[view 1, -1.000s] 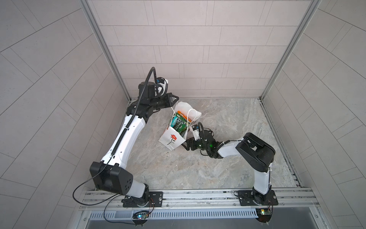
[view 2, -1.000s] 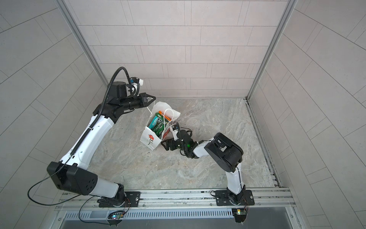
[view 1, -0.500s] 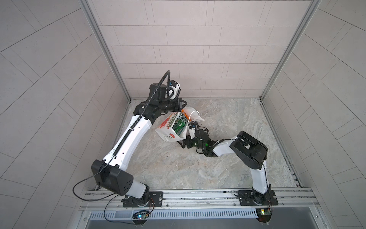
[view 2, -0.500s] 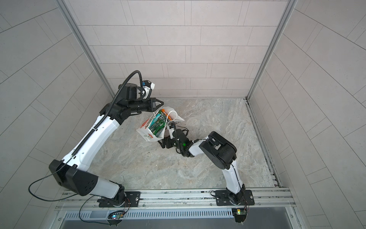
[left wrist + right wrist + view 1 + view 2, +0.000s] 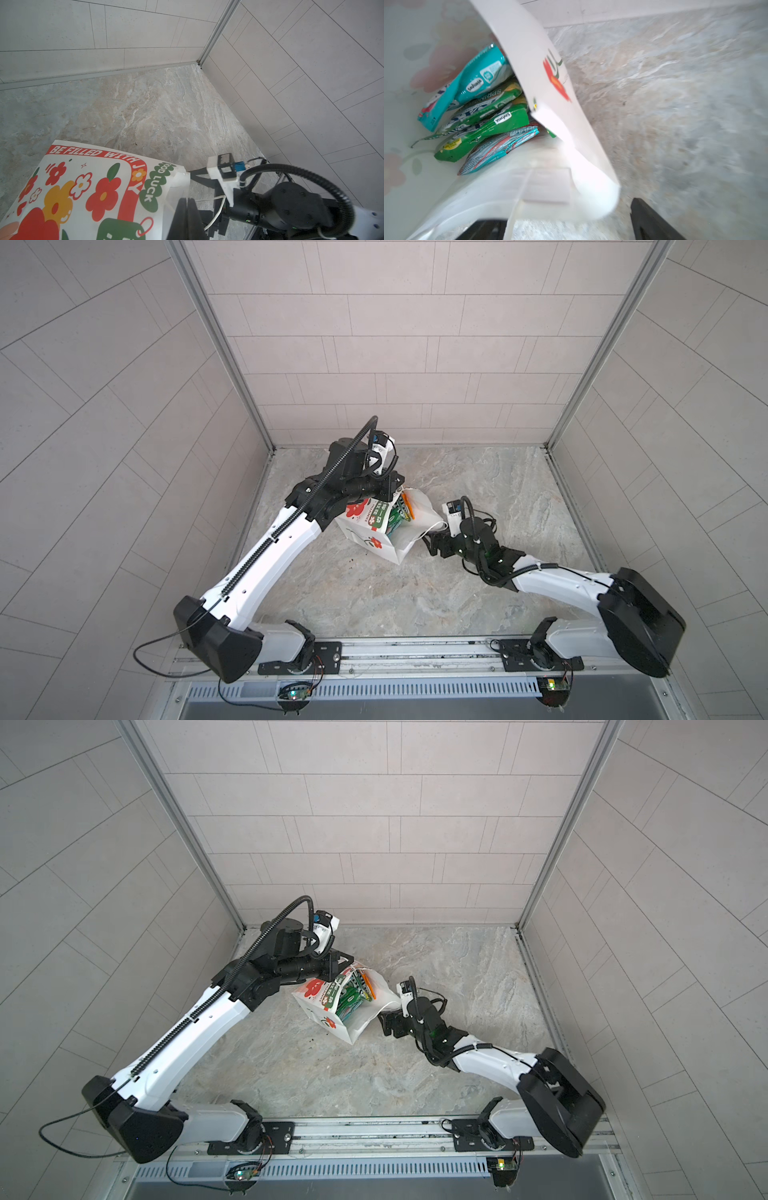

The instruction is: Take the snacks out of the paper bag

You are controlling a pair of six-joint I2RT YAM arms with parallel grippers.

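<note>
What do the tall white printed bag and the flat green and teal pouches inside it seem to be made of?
The white printed bag: apparently paper, matt; its mouth bends in stiff folds and light glows through the wall. The green and teal pouches: probably plastic film, glossy; they show bright glints and crinkled edges.

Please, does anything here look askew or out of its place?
Yes. The paper bag is not upright: it leans over, one handle pinched by the left gripper, its mouth facing the open right gripper. The snacks lie slanted inside it.

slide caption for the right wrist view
Teal and green snacks piled inside the white paper bag, seen through its open mouth
</note>
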